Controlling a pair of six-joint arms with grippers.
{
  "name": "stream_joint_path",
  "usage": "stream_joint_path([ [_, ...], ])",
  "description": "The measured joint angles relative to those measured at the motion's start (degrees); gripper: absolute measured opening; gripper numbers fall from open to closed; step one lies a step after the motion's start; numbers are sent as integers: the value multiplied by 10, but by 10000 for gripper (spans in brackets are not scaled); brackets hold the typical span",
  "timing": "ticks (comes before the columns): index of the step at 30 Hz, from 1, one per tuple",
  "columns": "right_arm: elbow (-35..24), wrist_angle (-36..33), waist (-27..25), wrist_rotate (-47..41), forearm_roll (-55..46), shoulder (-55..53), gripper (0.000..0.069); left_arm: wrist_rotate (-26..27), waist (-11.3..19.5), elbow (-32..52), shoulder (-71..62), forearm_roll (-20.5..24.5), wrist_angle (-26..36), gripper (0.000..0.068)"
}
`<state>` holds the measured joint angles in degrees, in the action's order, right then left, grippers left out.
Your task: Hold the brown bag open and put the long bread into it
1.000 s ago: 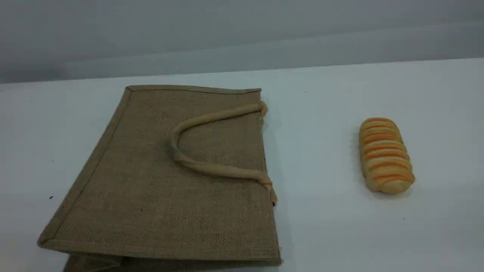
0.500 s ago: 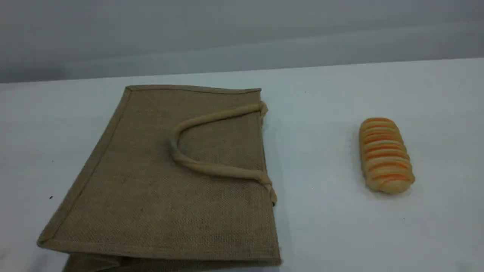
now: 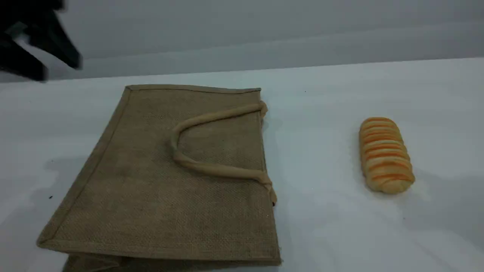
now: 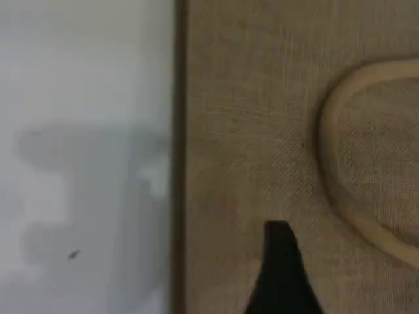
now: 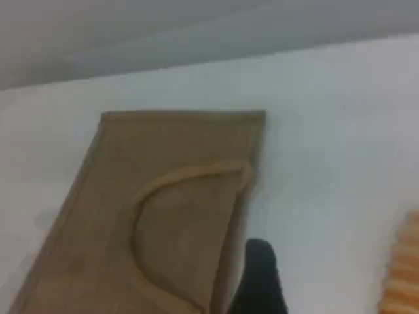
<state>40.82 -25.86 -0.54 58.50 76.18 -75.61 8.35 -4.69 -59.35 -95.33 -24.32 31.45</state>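
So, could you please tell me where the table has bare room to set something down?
The white table is bare between the flat tan woven bag and the orange-striped yellow loaf, and behind both. The near left is crowded by the bag.

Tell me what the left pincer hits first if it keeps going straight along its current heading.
Most likely the brown bag: in the left wrist view the left pincer points at the flat jute face, just short of the loop handle. Height above it is unclear, and nothing else shows in that line.
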Motion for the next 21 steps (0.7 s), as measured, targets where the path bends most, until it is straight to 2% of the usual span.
stream_joint_path([
  [3, 2, -3, 0, 56, 63, -54, 488, 40, -1, -30, -74, -57, -3, 438],
  [6, 2, -13, 0, 103, 116, -96, 488, 50, -7, -49, -129, -89, -14, 438],
  [12, 2, -13, 0, 168, 179, -134, 488, 49, -40, -89, -210, -91, -8, 438],
  [16, 2, -15, 0, 172, 182, -134, 488, 39, -64, -124, -250, -91, -10, 438],
  [21, 2, -17, 0, 173, 182, -133, 488, 20, -74, -162, -289, -87, -17, 438],
])
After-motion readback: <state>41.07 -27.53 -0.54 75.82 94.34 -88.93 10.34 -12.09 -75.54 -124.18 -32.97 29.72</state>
